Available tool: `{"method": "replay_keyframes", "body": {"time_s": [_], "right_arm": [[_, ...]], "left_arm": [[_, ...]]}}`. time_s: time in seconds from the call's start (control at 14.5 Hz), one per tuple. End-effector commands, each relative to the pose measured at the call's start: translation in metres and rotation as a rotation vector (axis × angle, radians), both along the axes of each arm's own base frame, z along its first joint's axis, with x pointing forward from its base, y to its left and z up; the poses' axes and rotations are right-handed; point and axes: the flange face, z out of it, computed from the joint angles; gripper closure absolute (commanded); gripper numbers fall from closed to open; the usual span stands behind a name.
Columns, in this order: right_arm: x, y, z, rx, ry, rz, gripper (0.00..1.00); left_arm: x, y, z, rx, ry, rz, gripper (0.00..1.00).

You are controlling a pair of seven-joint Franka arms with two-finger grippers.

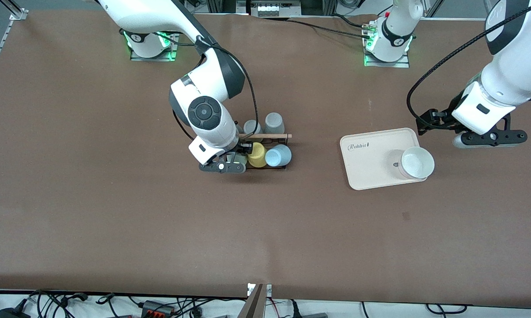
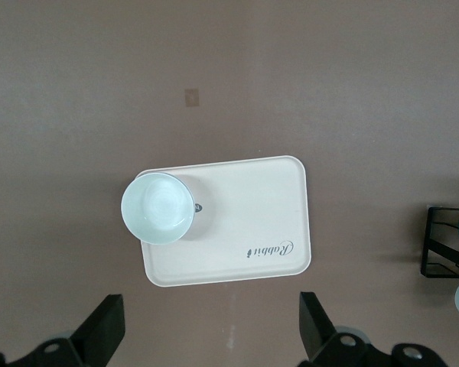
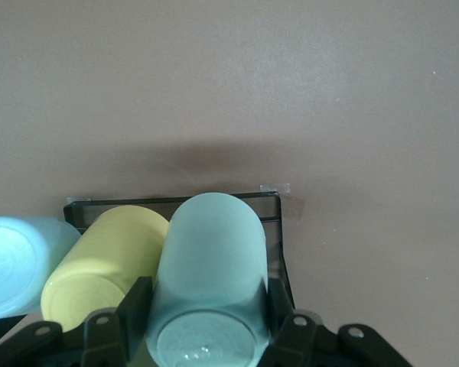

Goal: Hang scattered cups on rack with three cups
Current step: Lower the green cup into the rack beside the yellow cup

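The black wire rack [image 1: 279,142] with its wooden rod [image 1: 270,136] stands mid-table. A light blue cup [image 1: 278,155] and a yellow cup [image 1: 256,155] lean on its side nearer the front camera. My right gripper [image 1: 225,166] is at the rack's end toward the right arm. In the right wrist view it [image 3: 208,315] is shut on the pale mint-green cup [image 3: 212,252], which lies beside the yellow cup [image 3: 107,256] over the rack frame [image 3: 269,205]. Whether the mint cup sits on a peg is hidden. My left gripper [image 1: 491,138] [image 2: 206,336] is open and empty, waiting above the table.
Three grey cups [image 1: 274,121] [image 1: 251,127] hang on the rack's side farther from the front camera. A cream tray [image 1: 371,163] [image 2: 245,206] lies toward the left arm's end. A white cup [image 1: 417,162] [image 2: 158,207] stands upright on it. Bare brown table surrounds both.
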Motion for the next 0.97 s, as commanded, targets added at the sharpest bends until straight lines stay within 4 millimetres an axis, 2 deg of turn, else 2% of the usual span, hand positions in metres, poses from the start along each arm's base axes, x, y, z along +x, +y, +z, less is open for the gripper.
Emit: {"method": "replay_keyframes", "body": {"time_s": [0.0,0.42,0.62,0.9], "right_arm": [[0.005,0.006,0.004,0.001,-0.020,-0.010,0.82],[0.008,-0.005,0.015,-0.045,-0.041,0.009,0.82],[0.004,0.006,0.030,-0.026,-0.063,0.009,0.82],[0.003,0.019,0.039,-0.001,-0.079,-0.009,0.82]], "left_arm": [[-0.005,0.003,0.007,-0.017,-0.003,-0.011,0.00],[-0.005,0.003,0.007,-0.015,-0.003,-0.011,0.00],[-0.005,0.005,0.007,-0.015,-0.003,-0.008,0.00],[-0.005,0.005,0.007,-0.015,-0.003,-0.008,0.00]]}}
